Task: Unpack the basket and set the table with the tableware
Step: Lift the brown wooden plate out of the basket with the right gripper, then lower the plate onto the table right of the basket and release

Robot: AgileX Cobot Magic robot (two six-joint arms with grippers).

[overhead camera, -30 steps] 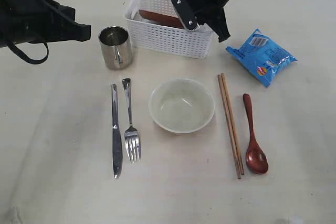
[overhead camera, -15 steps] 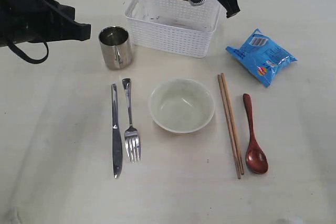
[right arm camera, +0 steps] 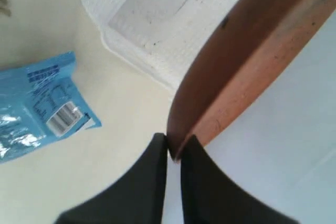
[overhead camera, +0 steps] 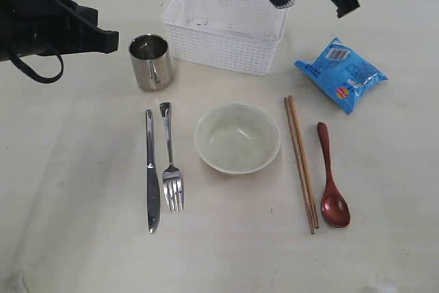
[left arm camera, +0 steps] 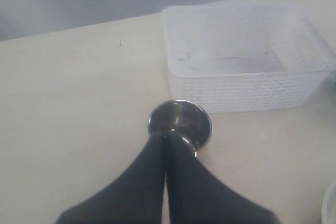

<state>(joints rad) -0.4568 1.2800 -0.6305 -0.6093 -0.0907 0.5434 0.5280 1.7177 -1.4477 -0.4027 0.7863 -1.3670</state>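
We see the right gripper (right arm camera: 174, 148) clamped on the rim of the brown round plate (right arm camera: 247, 51), its two dark fingers pinching the edge from both faces. The plate hangs tilted in the air over the far side of the scene, above the far right part of the white basket (overhead camera: 219, 53). Only a thin slice of the plate shows at the top of the exterior view. The basket stands on the table (overhead camera: 82, 169) at the far centre, and its floor shows white with a few dark specks.

The left gripper (left arm camera: 165, 137) is clenched, with its fingers pressed together on nothing. It sits at the far left, with its tips pointing towards the steel mug (overhead camera: 151, 62) and apart from it. The mug stands upright just left of the basket.

Nearer to us, the cream bowl (overhead camera: 236, 162) sits upright at the centre of the table. To its left the knife (overhead camera: 151, 176) and the fork (overhead camera: 171, 169) lie side by side, the knife on the outside and the fork's tines pointing near. To the right of the bowl lie the chopsticks (overhead camera: 300, 162), paired and touching. Further right, the red-brown spoon (overhead camera: 330, 183) lies with its scoop at the near end. A blue snack packet (overhead camera: 341, 73) lies on the table to the right of the basket, far of the spoon.
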